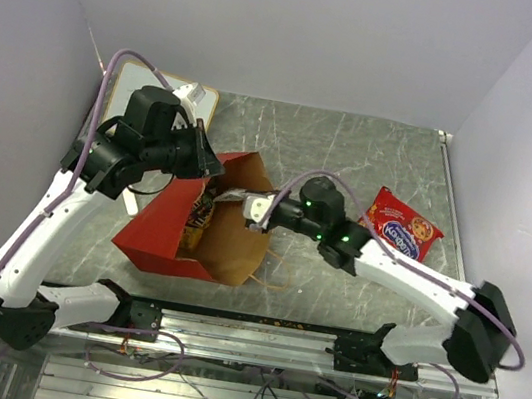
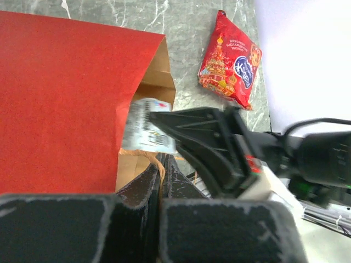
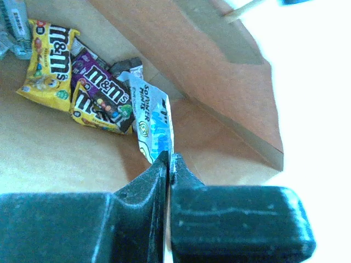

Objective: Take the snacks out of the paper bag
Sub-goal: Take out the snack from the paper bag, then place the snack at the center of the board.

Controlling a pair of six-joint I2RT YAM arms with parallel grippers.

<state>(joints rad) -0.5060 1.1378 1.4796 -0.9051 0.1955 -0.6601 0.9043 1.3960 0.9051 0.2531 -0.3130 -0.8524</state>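
Right claw (image 3: 169,163) is pinched fully closed on the bottom corner of a small grey-white crinkly wrapper with blue lettering (image 3: 154,118), right at the mouth of the red paper carrier bag with the brown kraft inside (image 1: 154,233). Left claw (image 2: 162,176) is clamped tight on the bag's cord handle, propping the mouth open for me.

The grip is only on a thin edge of that wrapper, so I'd pull slow and straight out along the opening, not up into the top flap. I'd leave the left clamp exactly where it is so the bag doesn't drag along. Then I'd swing over and drop it on the bare grey marbled desk (image 1: 354,153) near the large red crinkly snack bag with the blue logo (image 1: 402,223). That one's already out, lying flat and well apart from the carrier.

The carrier lies on its side, a bit crumpled, mouth toward my right arm. Deeper inside I can see a yellow candy packet (image 3: 46,63) and a dark purple-brown packet (image 3: 101,90) overlapping, so plenty left to fish out.
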